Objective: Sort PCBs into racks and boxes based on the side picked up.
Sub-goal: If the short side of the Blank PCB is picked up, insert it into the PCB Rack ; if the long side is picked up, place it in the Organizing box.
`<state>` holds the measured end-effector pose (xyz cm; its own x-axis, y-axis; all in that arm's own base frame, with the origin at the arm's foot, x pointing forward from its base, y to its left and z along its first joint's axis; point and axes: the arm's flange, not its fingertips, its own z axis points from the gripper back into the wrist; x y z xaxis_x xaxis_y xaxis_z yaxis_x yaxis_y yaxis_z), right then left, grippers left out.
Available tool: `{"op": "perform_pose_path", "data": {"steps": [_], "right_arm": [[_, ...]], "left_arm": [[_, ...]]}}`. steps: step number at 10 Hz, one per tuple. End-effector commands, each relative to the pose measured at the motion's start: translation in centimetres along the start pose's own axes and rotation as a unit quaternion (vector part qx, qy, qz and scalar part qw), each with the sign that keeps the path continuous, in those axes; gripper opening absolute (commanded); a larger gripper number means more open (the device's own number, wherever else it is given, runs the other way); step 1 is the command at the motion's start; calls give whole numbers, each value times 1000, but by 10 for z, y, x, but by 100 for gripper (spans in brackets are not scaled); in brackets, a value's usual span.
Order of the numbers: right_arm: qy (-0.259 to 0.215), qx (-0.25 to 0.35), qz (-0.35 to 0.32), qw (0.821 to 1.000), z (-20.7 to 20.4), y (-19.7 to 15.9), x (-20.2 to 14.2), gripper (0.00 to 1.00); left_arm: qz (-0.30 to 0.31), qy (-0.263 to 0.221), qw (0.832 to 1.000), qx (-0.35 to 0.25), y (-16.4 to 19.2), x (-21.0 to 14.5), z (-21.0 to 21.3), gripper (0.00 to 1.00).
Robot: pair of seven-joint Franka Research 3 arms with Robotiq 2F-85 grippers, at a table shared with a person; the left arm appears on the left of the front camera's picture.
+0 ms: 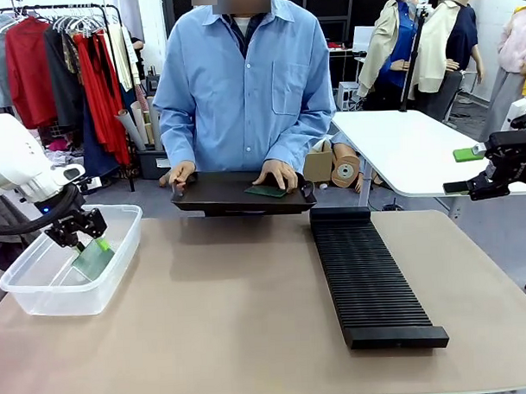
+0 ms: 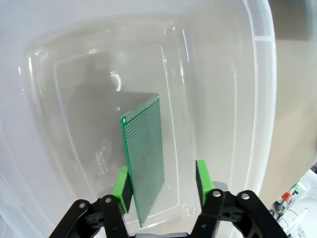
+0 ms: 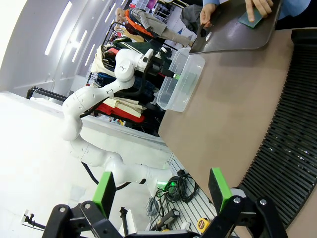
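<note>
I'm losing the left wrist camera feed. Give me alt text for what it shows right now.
A green circuit board sits edge-on between the open pads of the left end effector, close against one pad and clear of the other. Behind it is the inside of a clear plastic tub.

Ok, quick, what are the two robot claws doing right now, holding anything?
Left gripper: open, with a PCB between its pads, inside the box.
Right gripper: open, holding nothing.
</note>
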<state>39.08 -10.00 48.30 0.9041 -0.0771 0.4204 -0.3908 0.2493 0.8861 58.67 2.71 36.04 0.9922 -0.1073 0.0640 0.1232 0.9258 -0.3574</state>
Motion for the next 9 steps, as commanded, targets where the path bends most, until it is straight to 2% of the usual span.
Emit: {"op": "perform_pose_path", "data": {"steps": [1,6,9], "right_arm": [[0,3,3,1000,0,2,1,100],[0,3,3,1000,0,2,1,100],[0,3,3,1000,0,2,1,100]], "left_arm": [[-8,-21,1000,14,-8,-4,11,100],[-10,-30,998,58,-18,-7,30,100],[-25,-29,998,54,-19,-8,32,100]]}}
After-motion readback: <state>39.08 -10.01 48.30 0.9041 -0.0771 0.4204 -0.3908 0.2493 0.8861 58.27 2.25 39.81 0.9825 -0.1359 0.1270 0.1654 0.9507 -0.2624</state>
